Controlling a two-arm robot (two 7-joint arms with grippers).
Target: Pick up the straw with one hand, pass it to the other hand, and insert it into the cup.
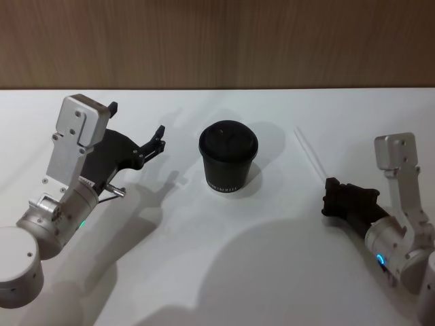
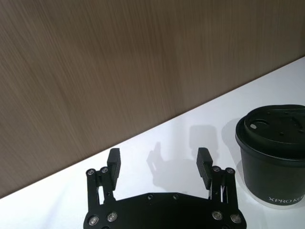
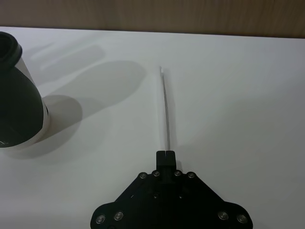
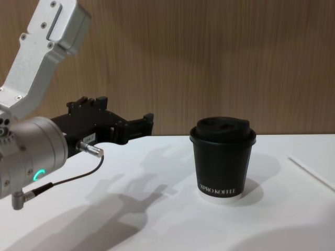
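My right pincer closed on the white straw's end; my left pincer wide open, empty, beside the coffee cup.

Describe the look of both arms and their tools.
The left arm's black flat-plate tool has two short blocky fingers and silver screws; its thick silver cylindrical wrist carries a glowing green ring and a black cable. The right arm's black blocky tool is mounted on a silver wrist with a blue light.
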